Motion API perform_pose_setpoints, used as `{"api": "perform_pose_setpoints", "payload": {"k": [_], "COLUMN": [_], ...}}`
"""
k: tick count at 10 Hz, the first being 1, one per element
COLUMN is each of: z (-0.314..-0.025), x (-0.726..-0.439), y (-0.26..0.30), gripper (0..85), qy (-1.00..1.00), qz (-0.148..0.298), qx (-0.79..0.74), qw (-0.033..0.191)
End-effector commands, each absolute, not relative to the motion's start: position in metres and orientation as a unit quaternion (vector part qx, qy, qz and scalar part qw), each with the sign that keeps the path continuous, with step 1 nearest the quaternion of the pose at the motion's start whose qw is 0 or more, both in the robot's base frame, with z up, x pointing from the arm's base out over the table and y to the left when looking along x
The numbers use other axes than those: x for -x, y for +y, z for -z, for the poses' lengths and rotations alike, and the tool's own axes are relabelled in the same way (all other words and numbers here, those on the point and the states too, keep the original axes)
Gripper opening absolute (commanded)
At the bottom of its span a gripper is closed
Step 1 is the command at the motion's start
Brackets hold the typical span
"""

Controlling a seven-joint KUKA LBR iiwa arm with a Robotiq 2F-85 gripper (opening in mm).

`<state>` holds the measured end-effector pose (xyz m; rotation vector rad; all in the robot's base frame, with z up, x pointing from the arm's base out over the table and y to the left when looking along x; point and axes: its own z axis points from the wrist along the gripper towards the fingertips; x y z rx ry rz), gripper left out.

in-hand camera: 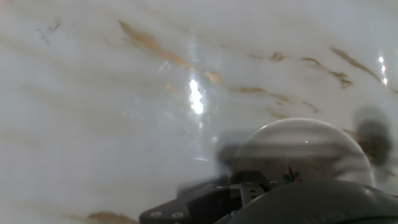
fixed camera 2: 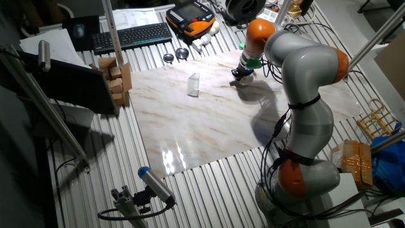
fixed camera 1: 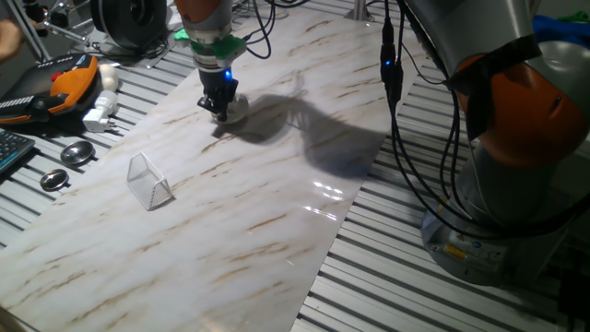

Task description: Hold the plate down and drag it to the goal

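Note:
The plate (fixed camera 1: 238, 111) is a small white round dish on the marble board, at its far side. My gripper (fixed camera 1: 219, 107) stands upright on the plate's left part, its dark fingers close together and its tips touching the plate. In the other fixed view the gripper (fixed camera 2: 242, 74) covers most of the plate (fixed camera 2: 245, 79). The hand view shows the plate (in-hand camera: 305, 149) as a pale round shape just past the dark hand housing (in-hand camera: 205, 202). The goal (fixed camera 1: 149, 181) is a clear wedge-shaped frame, standing nearer and to the left of the plate, apart from it; it also shows in the other fixed view (fixed camera 2: 193, 85).
Two grey metal discs (fixed camera 1: 77, 153) (fixed camera 1: 54, 180) lie on the slatted table left of the board. An orange pendant (fixed camera 1: 69, 85), a white plug (fixed camera 1: 100, 115) and a keyboard corner (fixed camera 1: 9, 148) lie beyond them. The arm's base (fixed camera 1: 516, 138) and cables (fixed camera 1: 392, 69) stand at the right.

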<state>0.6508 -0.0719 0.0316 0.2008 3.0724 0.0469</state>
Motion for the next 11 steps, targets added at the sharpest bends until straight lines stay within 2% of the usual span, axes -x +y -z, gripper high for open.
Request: {"api": "perform_pose_setpoints", "payload": {"k": [1, 11], "z": [-0.0321, -0.0328], "x": [-0.6506, -0.6461], "y": [-0.0711, -0.0661], "gripper": [0.0, 0.0], "qy": [0.997, 0.996], "qz": [-0.016, -0.025], "qx": [-0.066, -0.075], "qw": [0.031, 0.029]}}
